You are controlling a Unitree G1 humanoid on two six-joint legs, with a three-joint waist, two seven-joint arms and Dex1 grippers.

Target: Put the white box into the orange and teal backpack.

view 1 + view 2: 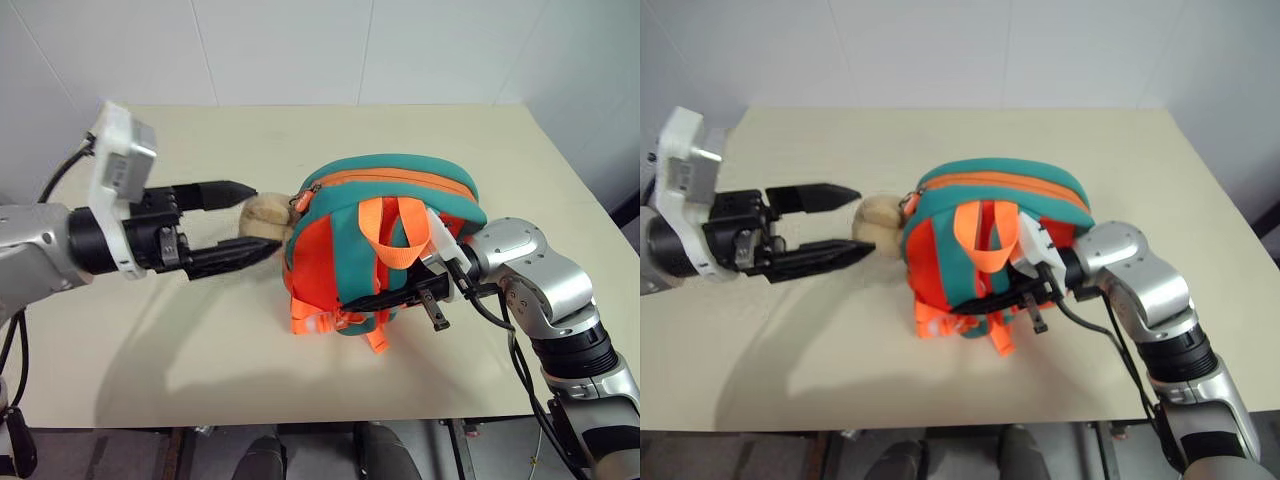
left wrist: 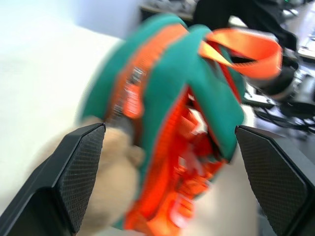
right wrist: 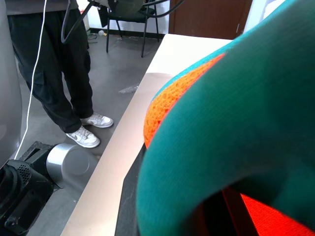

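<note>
Backpack (image 1: 385, 240) stands clamped by my right gripper (image 1: 425, 290); left gripper (image 1: 245, 220), jaws wide, flanks the plush charm (image 1: 265, 217); I'd keep clear without snagging it.

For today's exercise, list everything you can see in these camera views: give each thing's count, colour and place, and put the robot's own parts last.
Backpack: one, teal with orange panels and straps, standing near the middle of the table.
Plush charm: one, beige, fuzzy, against the backpack's side facing the robot's left arm.
Table: one, cream top, under the backpack.
Person: one, dark trousers and pale trainers, standing on the grey floor beyond the table edge, in the right wrist view.
Chair: one, dark, on the floor behind the person.
Left end effector: one, black fingers on a white housing, open, its tips either side of the charm.
Right end effector: one, black fingers, shut on the backpack's strap side.
</note>
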